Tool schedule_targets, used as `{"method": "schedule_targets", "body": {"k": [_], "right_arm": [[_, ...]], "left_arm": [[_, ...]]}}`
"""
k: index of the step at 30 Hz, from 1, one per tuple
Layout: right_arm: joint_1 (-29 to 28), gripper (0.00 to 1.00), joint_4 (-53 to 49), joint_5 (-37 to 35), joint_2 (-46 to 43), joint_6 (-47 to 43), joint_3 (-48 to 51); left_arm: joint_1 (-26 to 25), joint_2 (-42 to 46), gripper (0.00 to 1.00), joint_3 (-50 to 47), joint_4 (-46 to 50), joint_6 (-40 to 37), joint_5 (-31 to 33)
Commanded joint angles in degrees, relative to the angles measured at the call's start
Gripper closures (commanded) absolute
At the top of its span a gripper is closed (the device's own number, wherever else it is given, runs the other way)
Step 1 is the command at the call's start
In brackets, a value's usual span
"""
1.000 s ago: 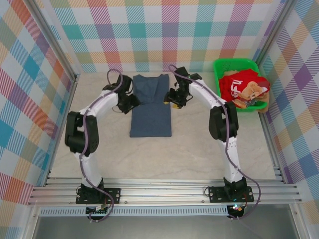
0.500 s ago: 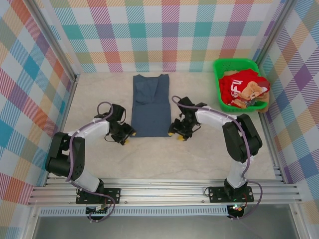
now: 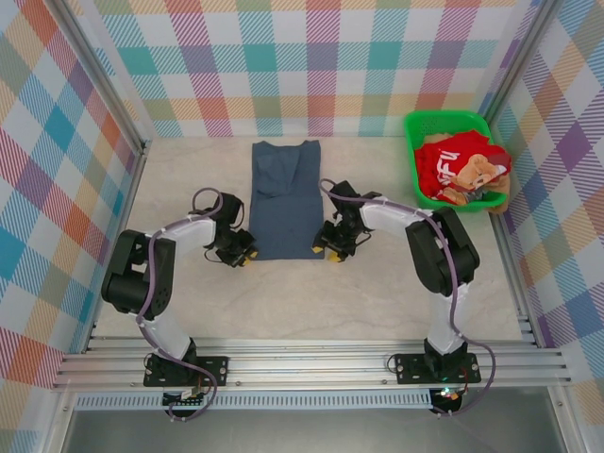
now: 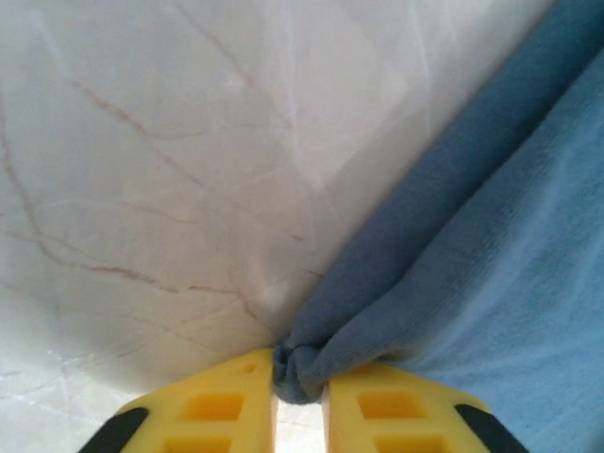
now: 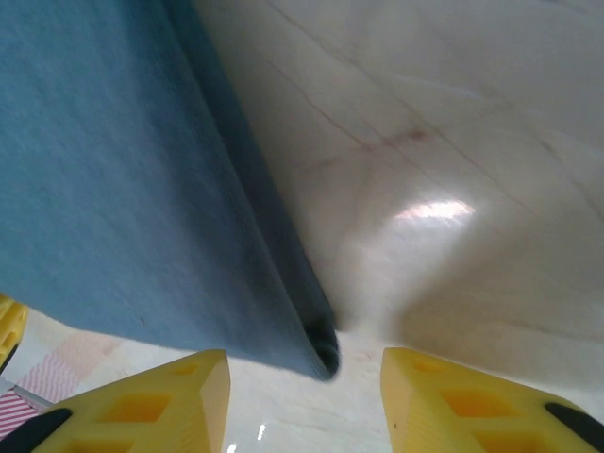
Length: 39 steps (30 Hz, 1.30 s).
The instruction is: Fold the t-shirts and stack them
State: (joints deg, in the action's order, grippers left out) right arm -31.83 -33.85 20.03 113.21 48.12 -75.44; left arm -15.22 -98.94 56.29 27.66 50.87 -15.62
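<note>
1. Garment position: the slate-blue t-shirt (image 3: 285, 203) lies flat on the tabletop (image 3: 377, 293), just above the middle of the top view. It forms a narrow upright rectangle with the collar end toward the top of the frame.
2. Left pincer (image 3: 243, 257): it sits at the lower left corner of the shirt. In the left wrist view its yellow fingers stand narrow and pinch a bunched corner of the cloth between them.
3. Right pincer (image 3: 326, 250): it sits at the lower right corner of the shirt. In the right wrist view its fingers stand apart. The cloth corner lies between them untouched, so there is no grip on this side.
4. Progress: the sides appear turned in, so the lengthwise folding looks done. The crosswise fold, hem toward collar, is judged to be the step in hand and is not yet made.
5. Remaining: the red t-shirt (image 3: 453, 160) and other printed garments lie bunched in the green basket (image 3: 411, 123) at the upper right. Stacking has not begun, and most of the task is left.
</note>
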Motion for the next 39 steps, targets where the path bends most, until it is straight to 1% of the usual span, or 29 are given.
{"method": "schedule_targets", "body": {"k": [1, 3, 6, 7, 9, 11, 13, 15, 18, 20, 26, 29, 32, 34, 36, 39], "right_arm": [[-0.9, 0.58, -1.4, 0.0, 2.4, 0.7, -2.9], [-1.1, 0.62, -1.3, -0.2, 3.3, 1.1, -3.5], [-1.2, 0.73, -1.4, -0.2, 4.5, 1.6, -4.2], [-1.2, 0.76, -2.0, -0.9, 4.7, 1.7, -4.7], [-1.2, 0.79, -2.9, -3.1, 4.5, 1.0, -5.5], [-1.2, 0.77, -4.3, -5.1, 4.4, -0.5, -6.3], [-1.1, 0.67, -6.0, -6.2, 4.1, -2.0, -7.4], [-1.0, 0.61, -7.0, -7.3, 2.9, -2.4, -7.2], [-1.0, 0.58, -7.1, -8.5, 1.2, -2.6, -6.3], [-1.1, 0.59, -7.2, -8.2, 1.7, -2.8, -6.5], [-1.2, 0.68, -5.8, -7.0, 5.1, -2.5, -7.7], [-1.3, 0.74, -6.0, -6.9, 6.4, -2.6, -9.5], [-1.3, 0.83, -6.0, -6.5, 7.4, -2.7, -10.8], [-1.5, 0.93, -6.0, -6.8, 7.0, -2.7, -10.9], [-1.7, 1.0, -6.2, -7.7, 5.5, -2.7, -10.1], [-1.7, 1.0, -6.4, -8.9, 1.3, -2.6, -6.4]], "left_arm": [[-0.1, -1.4, 0.85, 2.3, -4.7, -1.6, -0.5], [-0.1, -1.6, 0.87, 2.2, -4.8, -1.7, -0.6], [-0.2, -1.3, 0.93, 2.1, -4.8, -2.1, -0.3], [-0.2, -1.1, 0.95, 2.1, -4.7, -2.2, -0.5], [-0.2, -1.0, 0.97, 2.3, -4.3, -2.8, -0.7], [-0.3, -0.8, 0.98, 2.3, -3.6, -3.4, -0.7], [-0.3, -0.6, 0.98, 2.2, -3.3, -3.8, -0.7], [-0.3, -0.5, 0.99, 2.2, -3.0, -3.9, -0.6], [-0.3, -0.6, 0.99, 2.4, -2.9, -3.9, -0.3], [-0.4, -0.5, 0.99, 2.4, -3.1, -3.8, -0.4], [-0.6, -1.1, 0.99, 2.9, -3.0, -4.0, -0.7], [-0.6, -1.4, 0.99, 3.3, -2.9, -4.2, -0.9], [-0.6, -1.5, 1.0, 3.6, -2.7, -4.4, -0.9], [-0.7, -1.5, 1.0, 3.7, -2.5, -4.7, -1.1], [-0.9, -1.3, 1.0, 4.0, -1.7, -5.0, -1.2], [-1.9, -0.2, 1.0, 4.0, 1.0, -5.8, -1.5]]}}
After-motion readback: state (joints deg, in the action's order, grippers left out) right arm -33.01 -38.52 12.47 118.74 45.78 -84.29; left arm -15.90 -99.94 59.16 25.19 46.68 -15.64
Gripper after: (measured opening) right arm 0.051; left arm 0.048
